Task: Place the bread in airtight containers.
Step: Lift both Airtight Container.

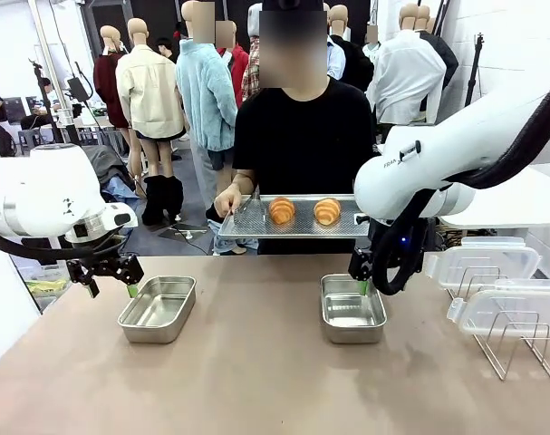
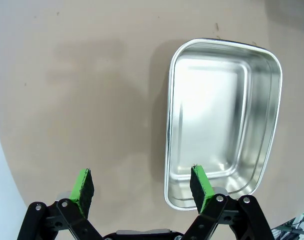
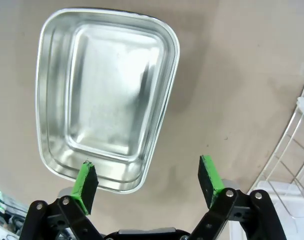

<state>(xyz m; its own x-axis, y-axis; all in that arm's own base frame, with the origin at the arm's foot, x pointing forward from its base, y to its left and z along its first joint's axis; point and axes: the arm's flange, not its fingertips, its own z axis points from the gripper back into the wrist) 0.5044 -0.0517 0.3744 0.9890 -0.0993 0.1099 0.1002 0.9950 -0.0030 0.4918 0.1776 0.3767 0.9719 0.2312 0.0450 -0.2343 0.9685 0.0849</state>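
Two golden croissant-shaped pieces of bread [image 1: 281,211] [image 1: 327,211] lie on a perforated metal tray [image 1: 243,222] that a person holds at the table's far edge. Two lidless steel containers stand on the table, one at the left [image 1: 158,309] and one right of centre [image 1: 352,308]. My left gripper [image 1: 111,285] hangs open just left of the left container [image 2: 224,120], with nothing between its green pads [image 2: 83,186]. My right gripper [image 1: 369,283] is open too, over the far right corner of the other container [image 3: 104,95]. Both containers are empty.
Two clear plastic lids [image 1: 488,263] [image 1: 512,310] rest on a wire rack [image 1: 515,349] at the table's right side; the rack [image 3: 298,145] also edges into the right wrist view. The person's hand [image 1: 227,201] grips the tray's left end. Bare tan tabletop [image 1: 256,381] lies in front.
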